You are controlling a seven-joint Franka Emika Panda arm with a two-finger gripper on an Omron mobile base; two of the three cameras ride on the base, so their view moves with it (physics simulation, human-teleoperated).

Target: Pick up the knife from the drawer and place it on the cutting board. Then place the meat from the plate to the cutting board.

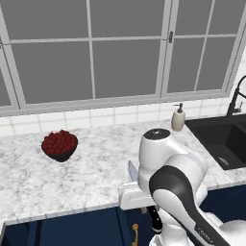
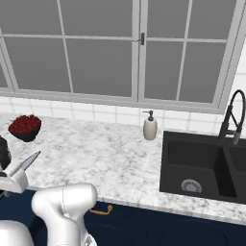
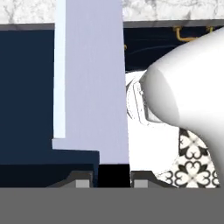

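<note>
At nine o'clock on the marble counter (image 1: 96,158) sits a bowl of berries (image 1: 59,145), well apart from everything else. Toward the middle, at the counter's front edge, the knife (image 1: 132,171) stands blade up, its tip at twelve o'clock, its black handle clamped in the gripper (image 3: 114,177); the jaws are closed tight on it, and the hand view looks straight up the broad pale blade. Below it are the navy drawer fronts, one with a brass handle (image 1: 135,234). Further right, at one o'clock, a soap bottle (image 1: 178,118) stands just beside the black sink (image 1: 221,137). Neither board nor meat is visible here, so the carry seems only begun. The risks: the tall blade could clip the counter lip or the arm's own elbow during a swing, or pivot in the narrow grip and land skewed.
</note>
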